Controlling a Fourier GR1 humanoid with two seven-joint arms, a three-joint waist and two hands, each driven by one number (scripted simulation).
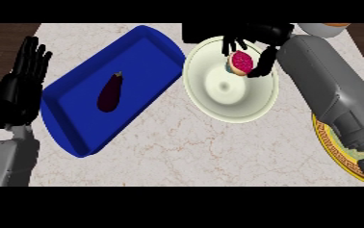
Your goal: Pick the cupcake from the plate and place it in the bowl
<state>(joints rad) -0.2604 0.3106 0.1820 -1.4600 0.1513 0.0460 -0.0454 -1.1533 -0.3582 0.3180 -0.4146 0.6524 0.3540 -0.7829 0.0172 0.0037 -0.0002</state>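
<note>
- Cupcake (241, 62), pink-topped with a pale base, sits in the curl of the right hand above the cream bowl, at about one o'clock from the bowl's centre.
- Going from nine o'clock inward: the left hand (22, 85) shows at the far left edge of the marble counter (192, 145), palm open, its fingers straight and pointing up toward twelve o'clock, holding nothing and resting beside the tray.
- Its grey forearm comes in from the lower left corner, around seven o'clock.
- Just right of that hand lies a blue tray (153, 42), long and rounded at the corners, tilted so that one end points to about one o'clock and the other to seven o'clock.
- A dark purple eggplant (110, 93) lies in the middle of the tray, its stem end toward twelve o'clock, lined up roughly with the tray's long side.
- Next comes the cream bowl (213, 102), round and shallow, close beside the tray's upper right end; whether the two touch cannot be told.
- The right hand (254, 35) reaches over the bowl's rim at twelve to one o'clock, fingers above the cupcake and thumb curled down its right side, so it is closed round the cupcake.
- The right forearm, grey and thick, runs from that hand down to the right edge at about four o'clock.
- Under the forearm, at four to five o'clock, part of a yellow-rimmed plate (334, 150) shows at the edge.
- At the top right corner a pale round object with an orange top (323, 28) is cut off by the edge.
</note>
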